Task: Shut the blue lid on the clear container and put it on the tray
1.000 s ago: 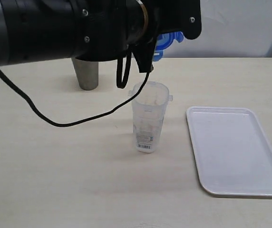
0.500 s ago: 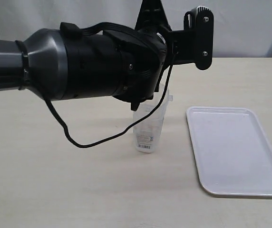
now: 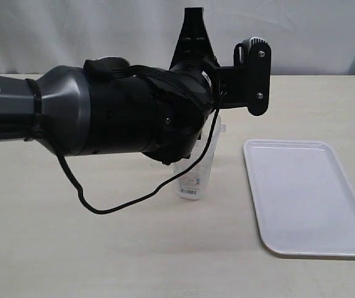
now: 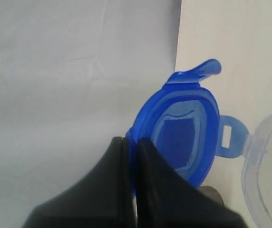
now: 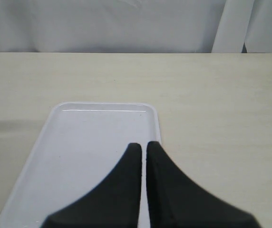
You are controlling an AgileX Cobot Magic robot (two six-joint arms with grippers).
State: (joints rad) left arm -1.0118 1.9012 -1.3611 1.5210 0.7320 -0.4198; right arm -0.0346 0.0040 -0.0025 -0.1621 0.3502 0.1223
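Observation:
In the left wrist view my left gripper [image 4: 132, 141] is shut on the edge of the blue lid [image 4: 183, 135], which hangs on edge with its flap tabs sticking out. The rim of the clear container [image 4: 269, 161] shows just beside the lid. In the exterior view the left arm [image 3: 134, 118] hides the lid and the container's top; only the container's lower part with its barcode label [image 3: 192, 180] shows. The white tray [image 3: 308, 195] lies flat to the right of the container. My right gripper [image 5: 143, 145] is shut on nothing, above the tray [image 5: 88, 152].
A dark grey rounded thing [image 4: 213, 194] sits on the table beyond the lid. A black cable [image 3: 121, 202] loops down from the left arm in front of the container. White cloth backs the table.
The left arm has swung down and across in front of the container. The blue lid, visible above the container a second ago, is now hidden behind the arm in the exterior view.

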